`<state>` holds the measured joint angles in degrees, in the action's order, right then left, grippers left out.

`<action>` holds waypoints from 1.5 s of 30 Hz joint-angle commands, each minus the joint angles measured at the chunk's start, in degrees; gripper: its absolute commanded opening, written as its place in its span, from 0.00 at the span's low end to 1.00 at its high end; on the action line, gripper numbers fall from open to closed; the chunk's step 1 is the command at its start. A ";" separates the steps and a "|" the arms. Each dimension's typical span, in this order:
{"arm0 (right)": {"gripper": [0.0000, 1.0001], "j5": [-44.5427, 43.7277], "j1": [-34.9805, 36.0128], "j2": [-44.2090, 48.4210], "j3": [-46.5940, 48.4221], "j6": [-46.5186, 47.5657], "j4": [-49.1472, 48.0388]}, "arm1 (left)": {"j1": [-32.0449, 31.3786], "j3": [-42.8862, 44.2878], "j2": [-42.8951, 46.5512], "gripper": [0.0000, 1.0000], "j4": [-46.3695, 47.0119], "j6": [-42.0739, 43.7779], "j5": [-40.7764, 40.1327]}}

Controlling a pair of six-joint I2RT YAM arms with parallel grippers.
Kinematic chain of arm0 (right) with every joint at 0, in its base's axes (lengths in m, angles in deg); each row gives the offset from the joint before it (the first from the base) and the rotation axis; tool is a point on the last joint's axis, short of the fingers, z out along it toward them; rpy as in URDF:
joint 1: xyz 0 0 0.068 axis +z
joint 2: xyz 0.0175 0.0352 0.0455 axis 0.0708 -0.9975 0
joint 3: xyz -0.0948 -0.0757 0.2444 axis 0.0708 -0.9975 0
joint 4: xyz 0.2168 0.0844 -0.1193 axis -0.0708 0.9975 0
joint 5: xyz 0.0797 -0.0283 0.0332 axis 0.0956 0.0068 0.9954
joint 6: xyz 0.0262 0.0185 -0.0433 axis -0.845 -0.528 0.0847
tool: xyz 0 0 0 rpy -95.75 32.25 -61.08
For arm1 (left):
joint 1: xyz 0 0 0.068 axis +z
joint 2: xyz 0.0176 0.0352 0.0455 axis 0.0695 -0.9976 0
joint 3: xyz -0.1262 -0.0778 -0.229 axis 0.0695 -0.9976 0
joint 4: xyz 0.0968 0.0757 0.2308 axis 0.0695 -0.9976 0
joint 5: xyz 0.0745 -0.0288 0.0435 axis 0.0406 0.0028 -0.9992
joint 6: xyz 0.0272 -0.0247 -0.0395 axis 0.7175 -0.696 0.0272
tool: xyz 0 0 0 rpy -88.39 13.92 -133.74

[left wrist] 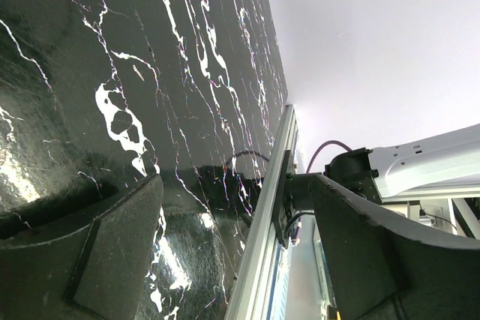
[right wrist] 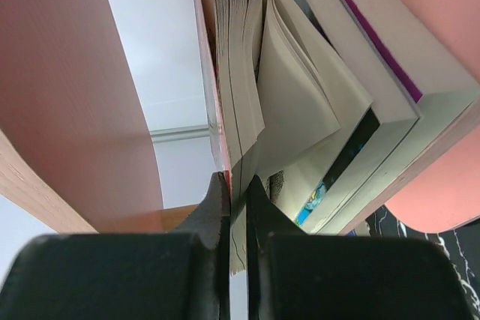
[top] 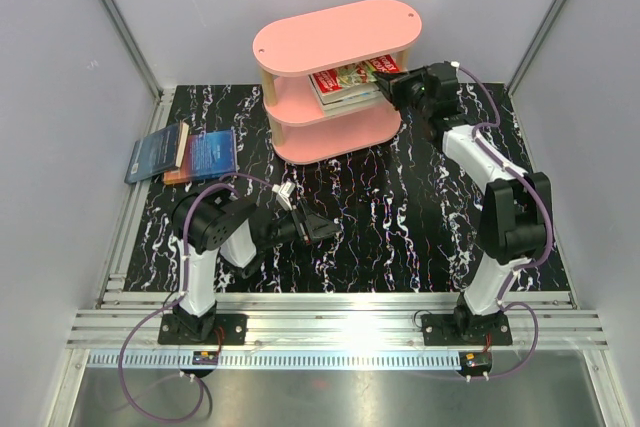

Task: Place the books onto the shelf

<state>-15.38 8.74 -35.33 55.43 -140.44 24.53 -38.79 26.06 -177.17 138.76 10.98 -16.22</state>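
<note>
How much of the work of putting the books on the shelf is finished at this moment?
Done: a stack of books lies on the middle board of the shelf. In hand: the right end effector is shut on the red book on top of that stack. Remaining: two blue books lie on the table, and the left end effector is open, holding nothing.

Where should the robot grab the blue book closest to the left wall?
The leftmost blue book is probably best pinched at its pale page edge, which seems propped on the other blue book. The open left end effector could come from above.
</note>
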 commanded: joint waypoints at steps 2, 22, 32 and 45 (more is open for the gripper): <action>0.00 -0.58 1.44 0.96 2.31 -0.96 -2.80 | 0.27 -4.79 -11.66 0.84 -1.04 7.50 -1.12; 0.71 -4.36 1.35 12.64 -7.88 2.02 0.28 | 1.15 -5.06 -12.71 0.84 -0.16 7.24 -0.59; 0.72 -5.68 1.35 32.30 -31.14 10.89 1.68 | 5.54 -11.11 -1.16 0.82 1.98 4.86 -2.08; 0.75 -2.35 1.27 37.43 -34.86 24.44 5.91 | 4.92 13.01 52.57 0.93 -81.25 27.62 -38.44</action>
<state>-20.26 9.76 1.47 20.83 -119.65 31.26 -34.82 31.16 -131.56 81.42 28.07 -37.40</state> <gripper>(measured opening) 0.749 0.908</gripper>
